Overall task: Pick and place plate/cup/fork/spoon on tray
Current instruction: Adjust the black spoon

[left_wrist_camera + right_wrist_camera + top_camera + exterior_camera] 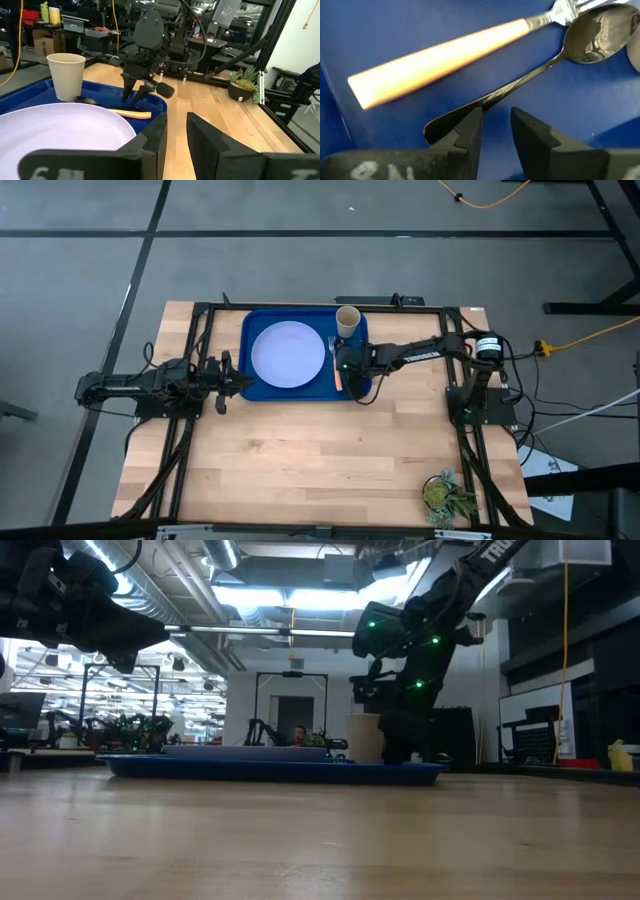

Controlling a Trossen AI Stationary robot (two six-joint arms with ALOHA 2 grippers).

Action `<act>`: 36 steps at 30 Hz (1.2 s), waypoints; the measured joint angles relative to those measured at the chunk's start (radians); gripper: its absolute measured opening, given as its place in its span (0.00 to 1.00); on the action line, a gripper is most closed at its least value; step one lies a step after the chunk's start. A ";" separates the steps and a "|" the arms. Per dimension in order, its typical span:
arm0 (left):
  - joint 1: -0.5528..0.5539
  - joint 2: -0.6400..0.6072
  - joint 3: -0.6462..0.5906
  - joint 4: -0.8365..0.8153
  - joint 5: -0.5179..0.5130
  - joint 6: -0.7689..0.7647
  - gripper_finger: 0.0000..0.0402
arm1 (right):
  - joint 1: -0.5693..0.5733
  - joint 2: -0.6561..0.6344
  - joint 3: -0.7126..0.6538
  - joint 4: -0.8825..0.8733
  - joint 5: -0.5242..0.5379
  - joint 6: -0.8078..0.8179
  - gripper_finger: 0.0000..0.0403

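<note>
Wooden tabletop carries the blue tray (pixel 252 385), and we judge the task nearly finished: the plate (pixel 288 354), the cup (pixel 347 321) and the fork (pixel 440 52) all rest on it. Our right gripper (pixel 495 131) hangs low over the tray, fingers slightly parted, with the spoon (pixel 530 77) lying just ahead of its tips, handle end at one finger. Our left gripper (pixel 175 137) waits beside the tray's near edge, fingers apart and empty. What comes next looks like gripping the spoon handle.
</note>
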 joint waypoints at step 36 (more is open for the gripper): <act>0.000 0.000 0.000 0.000 0.000 0.000 0.16 | -0.115 -0.019 -0.007 0.217 0.059 -0.245 0.15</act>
